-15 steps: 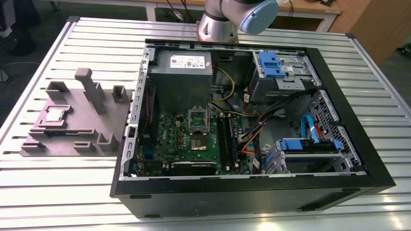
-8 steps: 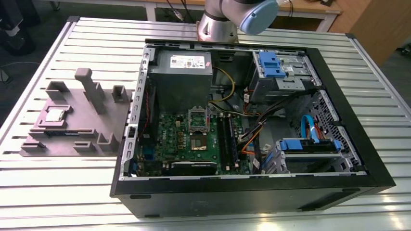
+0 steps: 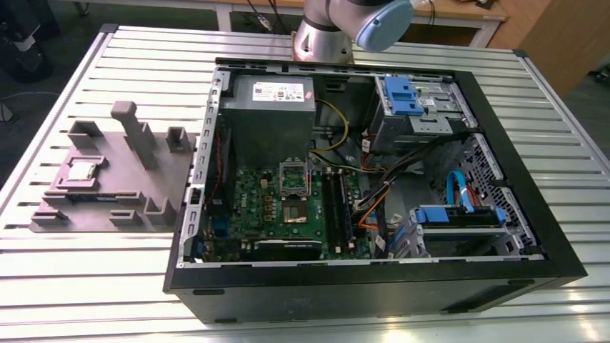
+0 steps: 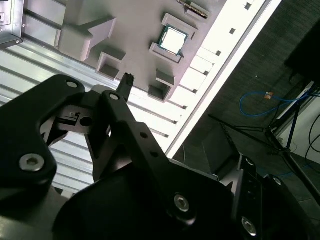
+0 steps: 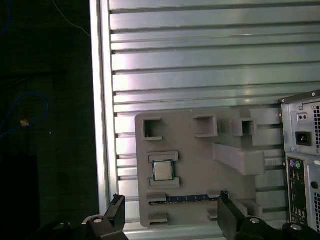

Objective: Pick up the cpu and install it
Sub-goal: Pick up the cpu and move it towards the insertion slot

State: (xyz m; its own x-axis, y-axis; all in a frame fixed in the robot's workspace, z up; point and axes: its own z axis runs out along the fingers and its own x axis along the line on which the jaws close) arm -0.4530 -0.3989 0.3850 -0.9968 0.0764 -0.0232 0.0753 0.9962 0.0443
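One cpu (image 5: 162, 170) and one memory stick (image 5: 185, 199) lie on one tray (image 5: 195, 165), with my gripper (image 5: 171, 202) spread wide, empty.

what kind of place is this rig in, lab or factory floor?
Looks like a robotics lab bench, not a production line: a slatted aluminium table carries an opened computer case, and a grey fixture beside it holds the cpu.

The silver-grey cpu (image 3: 82, 170) sits on a dull grey tray (image 3: 133, 179) beside the black case (image 3: 362, 293), which holds a green motherboard (image 3: 253, 196).
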